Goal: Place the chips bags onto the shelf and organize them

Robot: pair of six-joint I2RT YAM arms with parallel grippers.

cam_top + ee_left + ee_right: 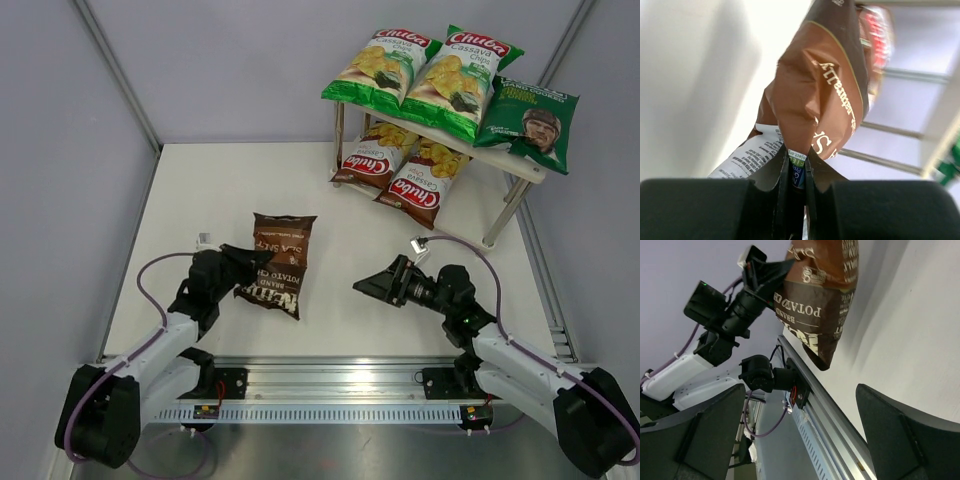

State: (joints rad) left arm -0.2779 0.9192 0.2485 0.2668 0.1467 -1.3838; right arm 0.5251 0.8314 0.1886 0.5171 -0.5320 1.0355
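Note:
The dark brown Kettle chips bag [283,262] hangs over the white table, left of centre. My left gripper [252,262] is shut on its left edge; in the left wrist view the jaws [797,165] pinch the bag's [820,85] seam. My right gripper [365,285] stands open beside the bag's right side, with nothing between its fingers [801,387]. The shelf [520,170] is at the back right. Its top board holds two green Chuba bags [385,62] [462,75] and the dark green portrait bag [530,120]. Two brown-red Chuba bags [377,152] [425,172] lean on the lower board.
An aluminium rail [340,380] with both arm bases runs along the near edge. Grey walls close in the table at the left, back and right. The left arm [725,310] shows in the right wrist view.

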